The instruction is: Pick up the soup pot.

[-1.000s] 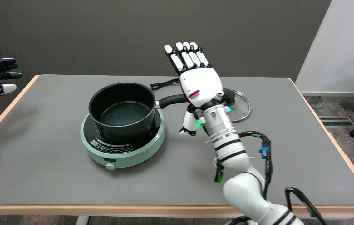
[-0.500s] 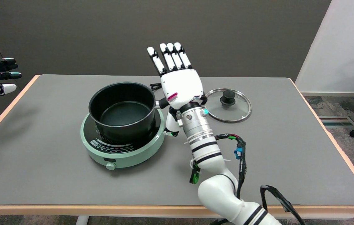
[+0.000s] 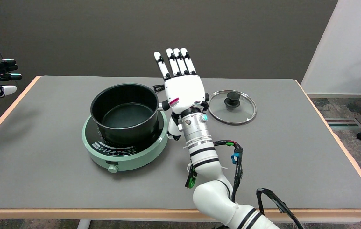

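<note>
Soup pot: I see the black soup pot (image 3: 124, 112) standing upright on the green induction cooker (image 3: 125, 149), on the left half of the desk (image 3: 40, 178). It has no lid on.
Pot handle: the black handle (image 3: 164, 105) points to the right, and most of it is hidden behind my robot hand.
Robot hand: my right robot hand (image 3: 183, 92) is just beside the pot, over the handle. Its fingers (image 3: 175, 63) are straight and spread, pointing away from me, and they hold nothing. The thumb (image 3: 172, 128) hangs lower, near the cooker's right edge. If the palm touches the handle, I cannot tell.
Glass lid: the glass lid (image 3: 232, 107) lies flat on the desk, to the right of the robot hand, knob up.
Cable: a black cable (image 3: 157, 86) lies behind the pot.
</note>
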